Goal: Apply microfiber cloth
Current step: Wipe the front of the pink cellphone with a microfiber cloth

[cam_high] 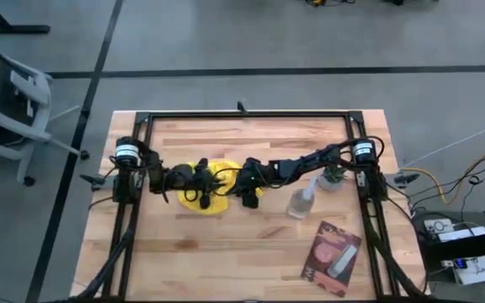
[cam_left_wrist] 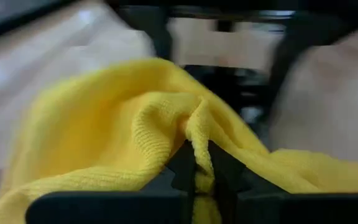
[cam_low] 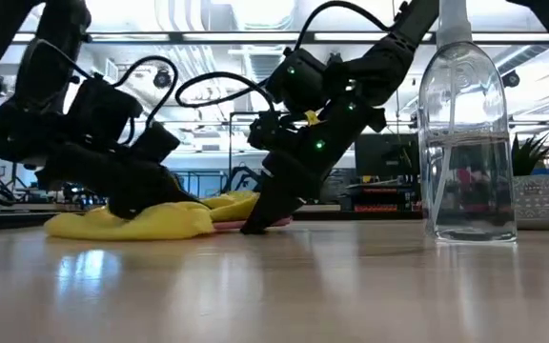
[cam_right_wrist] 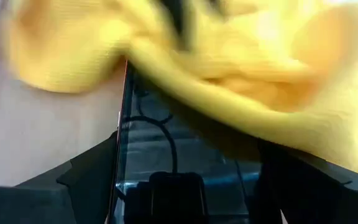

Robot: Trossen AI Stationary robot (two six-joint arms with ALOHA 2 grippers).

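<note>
The yellow microfiber cloth [cam_high: 215,178] lies bunched on the wooden table [cam_high: 251,244], left of centre, and drapes over one end of a dark glossy flat slab with a pink edge [cam_right_wrist: 157,146]. My left gripper [cam_left_wrist: 196,171] comes in from the table's left and is shut on the cloth [cam_left_wrist: 104,124]. My right gripper [cam_right_wrist: 191,180] reaches in from the right, its fingers wide apart on either side of the slab. In the low view both grippers are down at table height by the cloth [cam_low: 141,224]. My left gripper pinches a raised fold of the cloth [cam_left_wrist: 194,140] between its two fingers. It comes slanting down from the table's left. The rest of the cloth spreads out beyond the fingers onto the table and the slab. My right gripper has the slab between its fingers, one finger [cam_right_wrist: 95,171] against the pink long edge [cam_right_wrist: 122,124]; the cloth hides the other edge. The fingers lie along the slab, slanting down from the table's right. The slab lies flat on the table.
A clear spray bottle [cam_high: 301,202] stands just right of my right gripper, with a small potted plant [cam_high: 333,177] behind it. A pink-and-dark flat packet [cam_high: 331,257] lies near the front right. The front left of the table is bare wood.
</note>
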